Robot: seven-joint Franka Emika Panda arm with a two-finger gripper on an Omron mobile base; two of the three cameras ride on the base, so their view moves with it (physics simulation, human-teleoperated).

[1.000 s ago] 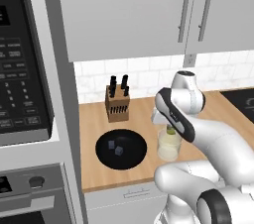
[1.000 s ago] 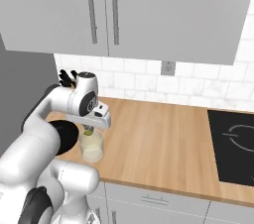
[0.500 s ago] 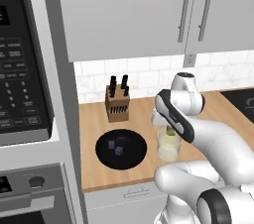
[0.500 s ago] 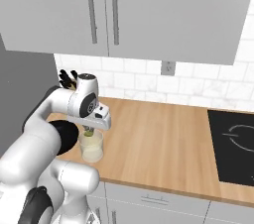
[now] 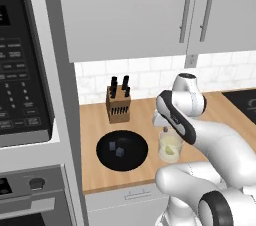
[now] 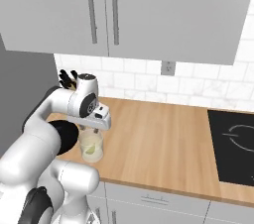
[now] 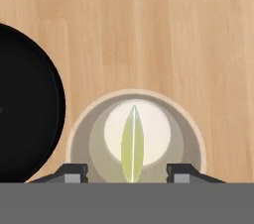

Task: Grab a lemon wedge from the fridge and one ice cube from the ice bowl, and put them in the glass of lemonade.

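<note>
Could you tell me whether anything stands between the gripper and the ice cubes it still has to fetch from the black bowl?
Nothing visible does. The gripper hangs over the glass of lemonade, jaws apart, with the lemon wedge in the glass. The ice bowl sits right beside the glass, its ice cubes uncovered.

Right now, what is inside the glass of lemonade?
The glass of lemonade holds pale liquid and the lemon wedge, between the open hand's fingertips. No ice cube shows inside; the rim's near edge is cut off.

Lemon wedge (image 7: 132, 143) inside lemonade glass (image 7: 79, 129)
</note>
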